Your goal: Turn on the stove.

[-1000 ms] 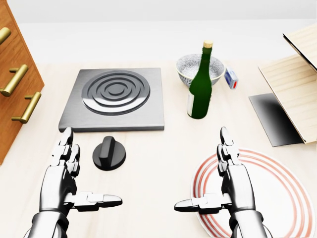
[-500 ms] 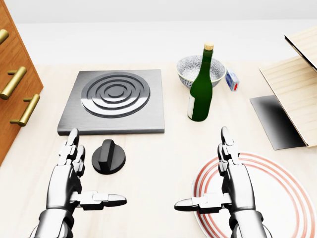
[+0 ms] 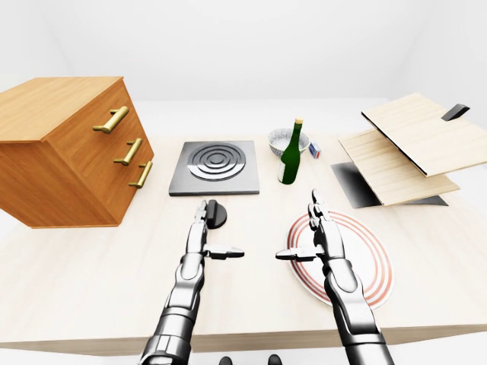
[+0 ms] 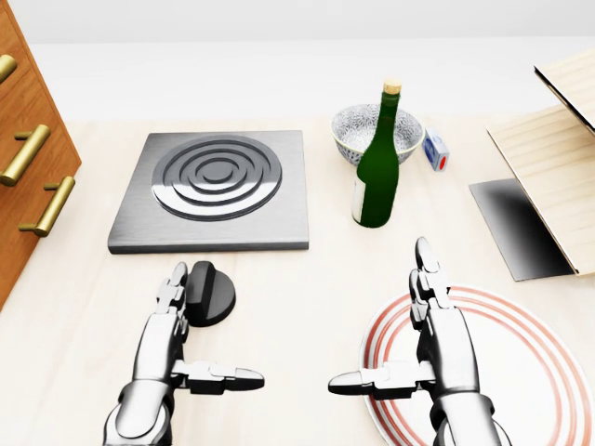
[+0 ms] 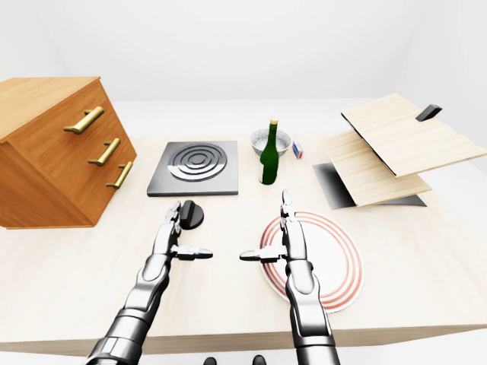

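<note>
Plain white room, light wood tabletop [image 4: 307,279] carrying everything.

Stove [image 4: 212,189] is a grey square plate with a ringed burner, upper left of centre in the head view. Its black knob [image 4: 206,292] sits on the tabletop just below the plate's near edge, apart from it.

Change over the last second: left hand [image 4: 172,348] slid rightward across the head view. It was well left of the knob; now its fingertips [image 4: 173,279] sit right against the knob's left rim, possibly overlapping it. Contact or just hovering above: can't tell. Fingers spread straight, thumb out sideways to the right, gripping nothing. The camera view barely shifted in the last half second, so this is arm motion.

Right hand [image 4: 429,348] unchanged: spread flat, thumb pointing left, hanging over the red-ringed plate [image 4: 530,362], holding nothing.

My read: this is the approach step; hand is lined up beside the knob but no grasp yet, stove not turned on.

Knob orientation: round disc lying flat, raised grip ridge on top. The ridge's long axis runs roughly top-to-bottom in the head view, toward the stove. To turn it, the fingers probably need to close across that ridge from the sides, then twist.

Nearby clutter: green bottle [image 4: 377,167], patterned bowl [image 4: 372,125], wooden drawer unit [image 3: 72,144] at left. None are in the path.
</note>
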### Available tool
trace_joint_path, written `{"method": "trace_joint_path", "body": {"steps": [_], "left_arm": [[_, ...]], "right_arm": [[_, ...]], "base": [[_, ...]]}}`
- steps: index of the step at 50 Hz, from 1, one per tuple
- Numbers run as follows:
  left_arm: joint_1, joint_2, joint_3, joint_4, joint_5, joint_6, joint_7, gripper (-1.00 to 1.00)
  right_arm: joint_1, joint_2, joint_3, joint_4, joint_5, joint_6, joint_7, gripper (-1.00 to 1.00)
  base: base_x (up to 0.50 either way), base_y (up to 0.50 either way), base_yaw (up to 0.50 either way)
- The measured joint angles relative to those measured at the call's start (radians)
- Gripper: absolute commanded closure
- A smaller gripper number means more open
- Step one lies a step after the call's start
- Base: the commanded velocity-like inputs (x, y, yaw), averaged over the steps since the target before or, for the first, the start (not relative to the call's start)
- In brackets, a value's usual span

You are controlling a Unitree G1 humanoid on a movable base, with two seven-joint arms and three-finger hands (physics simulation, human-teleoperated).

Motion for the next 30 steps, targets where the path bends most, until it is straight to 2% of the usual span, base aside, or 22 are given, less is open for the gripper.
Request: {"method": "trace_joint_path", "body": {"steps": [17,30], "left_arm": [[-0.106,0.011,-0.008,0.130,0.086,0.000,0.041,-1.00],[-0.108,0.046,-0.054,0.136,0.131,0.000,0.022,-1.00]], "right_arm": [[-0.010,0.000,-0.001,0.019,-0.001,-0.004,-0.004,-1.00],[-0.013,-0.003,-0.007,0.010,0.007,0.008,-0.002,-1.00]], "base": [[0.00,0.00,-0.01],[0.00,0.00,0.00]]}}
